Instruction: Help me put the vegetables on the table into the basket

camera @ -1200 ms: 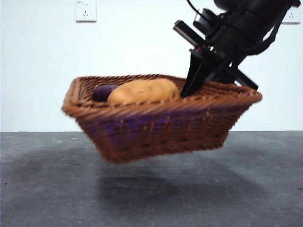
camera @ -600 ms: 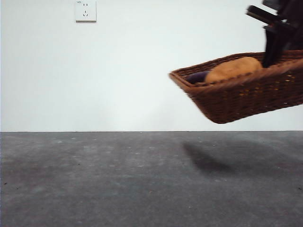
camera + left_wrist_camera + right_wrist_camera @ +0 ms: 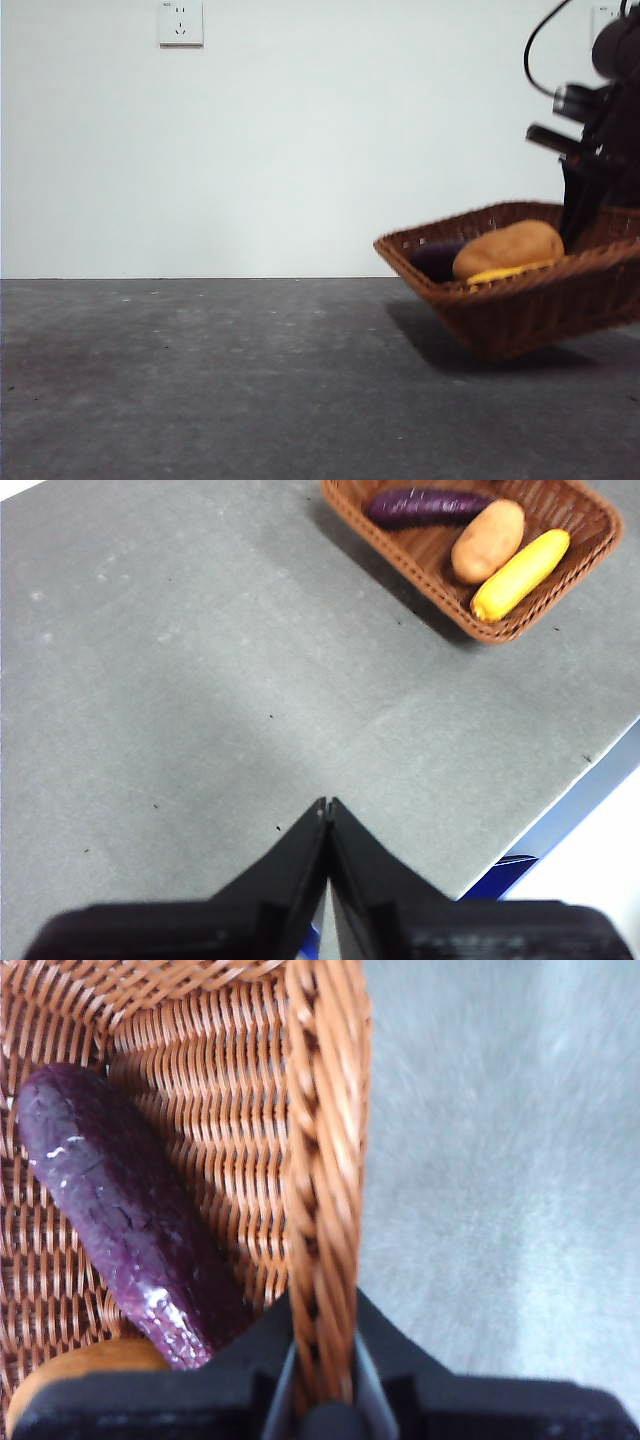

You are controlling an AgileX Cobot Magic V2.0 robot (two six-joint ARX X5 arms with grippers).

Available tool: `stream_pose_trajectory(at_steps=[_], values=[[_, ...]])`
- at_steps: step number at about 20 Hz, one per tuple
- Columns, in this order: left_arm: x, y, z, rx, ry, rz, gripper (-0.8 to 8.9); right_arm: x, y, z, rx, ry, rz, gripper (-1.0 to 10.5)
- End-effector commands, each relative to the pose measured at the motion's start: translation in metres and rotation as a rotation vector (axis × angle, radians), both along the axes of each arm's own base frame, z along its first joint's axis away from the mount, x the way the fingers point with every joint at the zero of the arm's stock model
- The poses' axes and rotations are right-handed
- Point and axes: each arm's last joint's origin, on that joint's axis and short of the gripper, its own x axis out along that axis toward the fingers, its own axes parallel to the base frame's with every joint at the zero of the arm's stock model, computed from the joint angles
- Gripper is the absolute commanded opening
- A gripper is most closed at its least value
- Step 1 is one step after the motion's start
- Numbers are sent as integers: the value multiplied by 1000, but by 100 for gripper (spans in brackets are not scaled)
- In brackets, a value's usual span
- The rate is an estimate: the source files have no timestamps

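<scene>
The brown wicker basket hangs tilted at the right, its low corner at or just above the table. In it lie the tan potato, the yellow corn-like piece and the dark purple eggplant. My right gripper is shut on the basket's braided rim, with the eggplant just inside. In the front view it is the dark gripper at the far right. My left gripper is shut on nothing, high over the bare table, far from the basket.
A white wall with a socket stands behind the table. In the left wrist view, the table edge runs a little way beyond the basket.
The basket, held by the right gripper, has swung from the middle to the right and then come down close to the table. The left arm has moved a little and its gripper has closed.
</scene>
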Motion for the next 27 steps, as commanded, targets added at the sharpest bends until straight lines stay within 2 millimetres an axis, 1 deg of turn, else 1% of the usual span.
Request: stream_pose_trajectory(at_steps=[1, 4, 9, 13, 18, 20, 21, 23, 24, 26, 27], values=[[3, -1, -1, -8, 6, 12, -6, 6, 2, -15, 15, 22, 7, -12], [8, -4, -1, -3, 17, 13, -6, 12, 1, -32, 15, 67, 6, -12], [16, -7, -2, 2, 28, 13, -6, 17, 0, -47, -16, 92, -7, -12], [17, -8, -2, 2, 28, 13, -6, 19, -1, -52, -24, 97, -2, -12], [19, -9, -3, 5, 34, 13, -6, 16, -1, -55, -26, 133, 3, -11], [19, -9, -3, 5, 34, 13, -6, 15, -1, -55, -26, 145, 3, 10], [19, -9, -3, 6, 34, 13, -6, 15, -1, -55, -28, 150, 3, 42], [19, -9, -3, 6, 34, 13, -6, 14, -1, -55, -31, 151, 1, 254], [19, -9, -3, 6, 34, 13, -6, 15, -1, -55, -30, 149, 1, 308], [19, -9, -3, 6, 35, 12, -6, 15, -1, -51, -34, 131, 0, 325], [19, -9, -3, 7, 36, 12, -6, 14, -1, -44, -34, 113, -2, 325]])
